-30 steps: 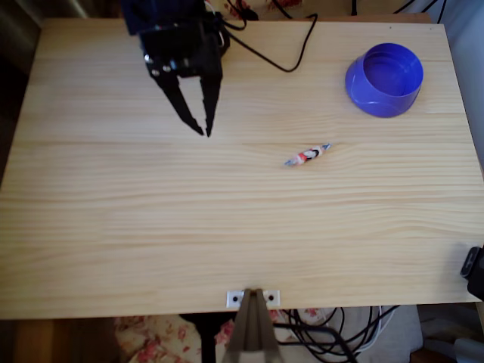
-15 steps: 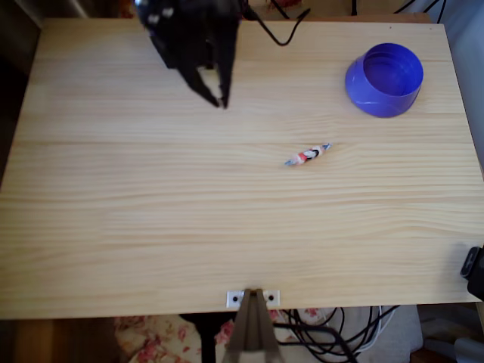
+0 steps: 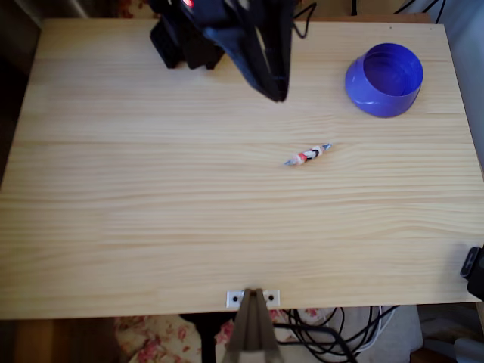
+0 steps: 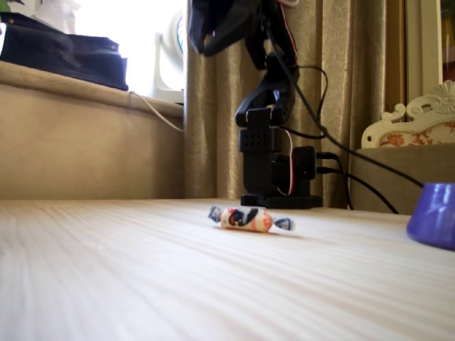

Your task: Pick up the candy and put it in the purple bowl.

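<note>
The pale wooden tabletop [image 3: 151, 227] is stretching across the overhead view, and the black arm [image 3: 219, 30] is reaching in from its far edge. The arm's base [image 4: 274, 167] is standing at the far side of the tabletop in the fixed view, cables trailing off to the right. The jaws are pointing down toward the wood, raised off it, and they are shut, with nothing between them. The purple bowl [image 3: 384, 79] is sitting at the far right, upright. And the candy [image 3: 307, 155] is lying flat on the bare wood right of centre, well apart from the bowl, nearer than the gripper tips and apart from them.
</note>
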Robot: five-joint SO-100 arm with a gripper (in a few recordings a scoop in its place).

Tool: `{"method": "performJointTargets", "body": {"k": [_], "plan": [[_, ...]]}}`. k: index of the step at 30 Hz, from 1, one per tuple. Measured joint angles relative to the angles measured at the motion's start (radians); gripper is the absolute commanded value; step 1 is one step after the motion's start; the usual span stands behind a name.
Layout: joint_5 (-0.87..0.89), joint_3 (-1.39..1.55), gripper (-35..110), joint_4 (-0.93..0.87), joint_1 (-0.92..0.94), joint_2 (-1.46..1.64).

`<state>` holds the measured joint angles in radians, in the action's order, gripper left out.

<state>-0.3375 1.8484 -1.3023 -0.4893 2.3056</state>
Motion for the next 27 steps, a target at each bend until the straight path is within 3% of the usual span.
{"method": "performJointTargets", "body": {"k": [11,22,27], "plan": [[-0.408,0.163,14,0.126,-0.175,-0.118],[-0.479,0.299,15,0.331,-0.302,-0.296],[-0.451,0.167,16,0.267,-0.299,-0.393]]}}
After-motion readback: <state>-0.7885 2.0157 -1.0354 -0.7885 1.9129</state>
